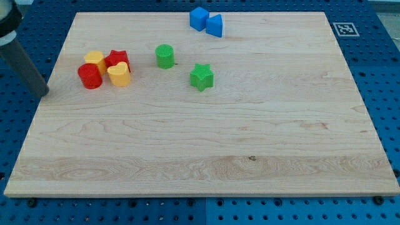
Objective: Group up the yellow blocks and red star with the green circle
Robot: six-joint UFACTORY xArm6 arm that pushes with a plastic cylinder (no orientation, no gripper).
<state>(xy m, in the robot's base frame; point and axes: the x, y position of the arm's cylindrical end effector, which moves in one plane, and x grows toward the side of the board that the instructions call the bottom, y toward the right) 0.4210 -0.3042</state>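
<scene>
The green circle (165,55) stands at the upper left of the wooden board (206,144). To its left is a tight cluster: a yellow block (95,60), the red star (117,59), a yellow heart-shaped block (119,74) and a red circle (90,75). The cluster sits a small gap away from the green circle. My tip (45,91) is at the board's left edge, left of and slightly below the red circle, touching no block.
A green star (202,76) lies right of and below the green circle. A blue block (199,18) and a blue triangle (214,25) sit together at the view's top. A marker tag (343,28) is at the top right corner.
</scene>
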